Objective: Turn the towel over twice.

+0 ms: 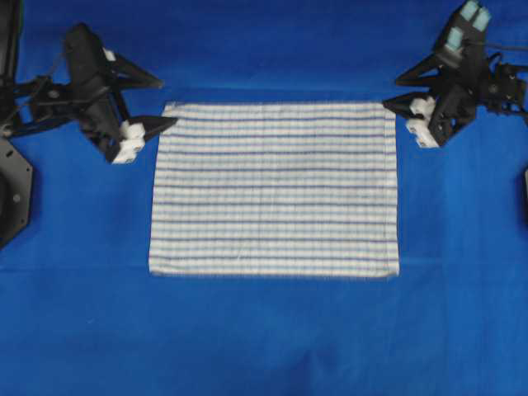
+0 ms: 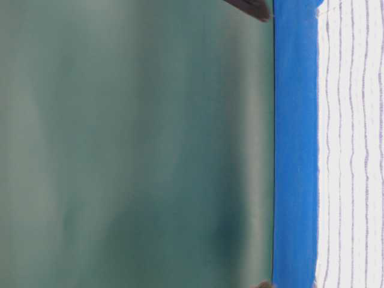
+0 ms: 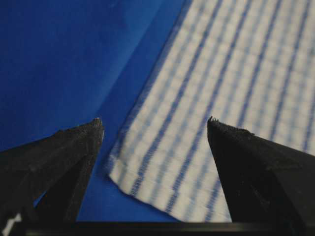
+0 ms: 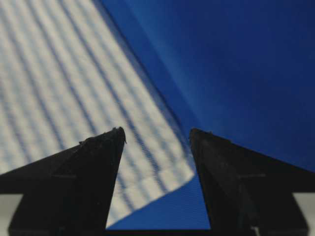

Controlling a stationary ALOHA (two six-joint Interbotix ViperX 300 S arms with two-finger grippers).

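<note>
- Flat on the blue tabletop (image 1: 264, 338), spread out whole: the towel (image 1: 275, 188), white with dark blue stripes running across it in the overhead view.
- Plenty of bare blue cover on every side of the cloth, widest along the near edge; all four edges exposed and unfolded.
- At the far left corner, the left pincer (image 1: 161, 102), jaws spread wide, nothing gripped, lower finger tip just at the cloth's edge.
- At the far right corner, the right pincer (image 1: 389, 92), likewise wide open and empty, just beside the hem.
- From the left wrist camera: towel corner (image 3: 197, 123) lying between the two black fingers (image 3: 64, 157), slightly curled at the tip.
- From the right wrist camera: the other corner (image 4: 147, 162) framed between that pincer's fingers (image 4: 88, 172).
- At table level: striped cloth (image 2: 351, 144) beyond a blue strip, green wall behind.
</note>
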